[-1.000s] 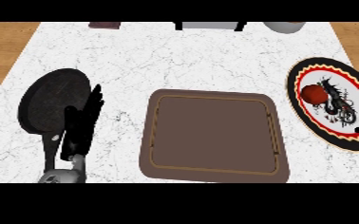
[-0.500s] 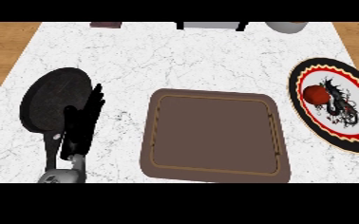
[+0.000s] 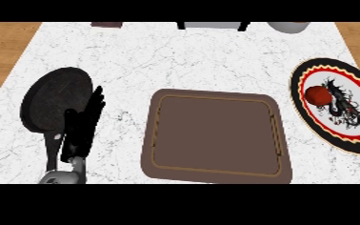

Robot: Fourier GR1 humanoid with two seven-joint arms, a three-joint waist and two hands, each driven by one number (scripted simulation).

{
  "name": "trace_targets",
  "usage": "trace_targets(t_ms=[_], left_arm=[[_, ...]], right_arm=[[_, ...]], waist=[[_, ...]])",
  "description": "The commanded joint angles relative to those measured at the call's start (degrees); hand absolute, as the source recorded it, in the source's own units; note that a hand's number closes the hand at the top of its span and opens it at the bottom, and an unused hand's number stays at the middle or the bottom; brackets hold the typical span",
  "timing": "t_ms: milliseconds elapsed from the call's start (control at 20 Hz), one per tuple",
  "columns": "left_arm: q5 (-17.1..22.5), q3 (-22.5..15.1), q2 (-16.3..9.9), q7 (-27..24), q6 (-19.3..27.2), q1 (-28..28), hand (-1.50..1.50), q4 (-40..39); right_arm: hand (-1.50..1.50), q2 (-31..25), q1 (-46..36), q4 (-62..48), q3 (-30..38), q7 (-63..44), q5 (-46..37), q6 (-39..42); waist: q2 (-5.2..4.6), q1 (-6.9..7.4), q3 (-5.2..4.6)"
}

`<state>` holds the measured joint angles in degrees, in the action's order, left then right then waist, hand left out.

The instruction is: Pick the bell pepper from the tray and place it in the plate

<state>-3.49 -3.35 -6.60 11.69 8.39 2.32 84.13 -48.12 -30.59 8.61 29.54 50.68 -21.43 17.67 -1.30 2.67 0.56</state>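
In the head view, the red bell pepper (image 3: pixel 318 95) lay on the decorated plate (image 3: pixel 309 119) at the right edge of the counter, on the plate's inner, left part, beside a dark dragon-like figure painted there. That placement matched what the task asked for, so the job looked done or all but done. The brown tray (image 3: pixel 216 136) sat in the middle of the marble counter (image 3: pixel 175 57) with nothing on it, well apart from the pepper, which fits the pepper having been taken out of it.

The left hand (image 3: pixel 83 129) showed at the lower left, rising from its grey wrist near the bottom edge. Its fingers were straight and held close together, pointing up and away from the robot, holding nothing; it read as a resting hand. It overlapped the handle and the near rim of a black frying pan (image 3: pixel 56 97), though whether it touched the pan could not be told.

The right hand was nowhere in view.
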Motion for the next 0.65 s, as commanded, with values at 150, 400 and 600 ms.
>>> trace_targets(t_ms=[150, 400, 600], left_arm=[[0.24, -0.50, 0.14, 0.10, -0.68, -1.02, 0.00, 1.05], [-1.61, -1.16, 1.56, 2.46, 1.85, 1.82, 0.00, 0.70], [-1.78, -1.18, 1.74, 1.64, 1.55, 3.62, 0.00, -1.05]], right_arm=[[-1.50, -1.79, -0.15, -1.11, 1.97, -0.03, 1.61, 0.12], [-1.50, -1.92, 1.64, -1.09, 2.27, 1.54, 1.85, -0.09], [-1.50, -2.31, 1.68, -0.66, 1.99, 1.37, 1.46, -1.00]], waist=[[-0.13, 0.93, 0.10], [-0.19, 0.22, 0.20], [-0.38, -0.01, 0.17]])
